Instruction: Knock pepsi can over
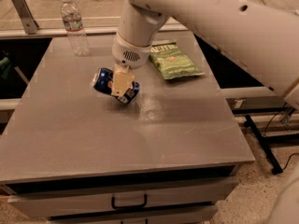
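Gripper clamps the pepsi can, tilted almost flat, just left of the green chip bag on the desk; a water bottle stands farther left of the bag.

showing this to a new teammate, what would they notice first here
The big white arm reaches in from the upper right, its gripper clamped on the pepsi can, which is tipped almost onto its side near the middle of the grey table. Behind it, a clear water bottle stands upright at the back left, and a green snack bag lies flat at the back right.
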`<state>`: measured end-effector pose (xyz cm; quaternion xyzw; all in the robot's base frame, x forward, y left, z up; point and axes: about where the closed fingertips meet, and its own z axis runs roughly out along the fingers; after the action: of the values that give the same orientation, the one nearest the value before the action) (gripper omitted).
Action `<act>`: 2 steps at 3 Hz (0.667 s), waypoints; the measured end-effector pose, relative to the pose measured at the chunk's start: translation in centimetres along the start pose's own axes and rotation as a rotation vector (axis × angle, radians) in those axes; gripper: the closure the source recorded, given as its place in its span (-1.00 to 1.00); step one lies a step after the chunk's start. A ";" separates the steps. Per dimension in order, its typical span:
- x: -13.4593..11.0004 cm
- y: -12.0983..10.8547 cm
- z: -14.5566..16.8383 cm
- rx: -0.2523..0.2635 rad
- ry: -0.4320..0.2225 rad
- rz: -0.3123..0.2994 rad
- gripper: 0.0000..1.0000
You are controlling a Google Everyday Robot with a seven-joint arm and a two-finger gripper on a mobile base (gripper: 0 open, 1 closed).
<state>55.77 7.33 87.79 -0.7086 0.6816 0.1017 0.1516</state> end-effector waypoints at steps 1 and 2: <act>-1.1 1.0 0.9 -0.049 0.052 -0.069 0.17; -2.5 1.6 1.4 -0.070 0.041 -0.116 -0.28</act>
<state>54.15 10.06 87.25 -0.7537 0.6384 0.1019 0.1182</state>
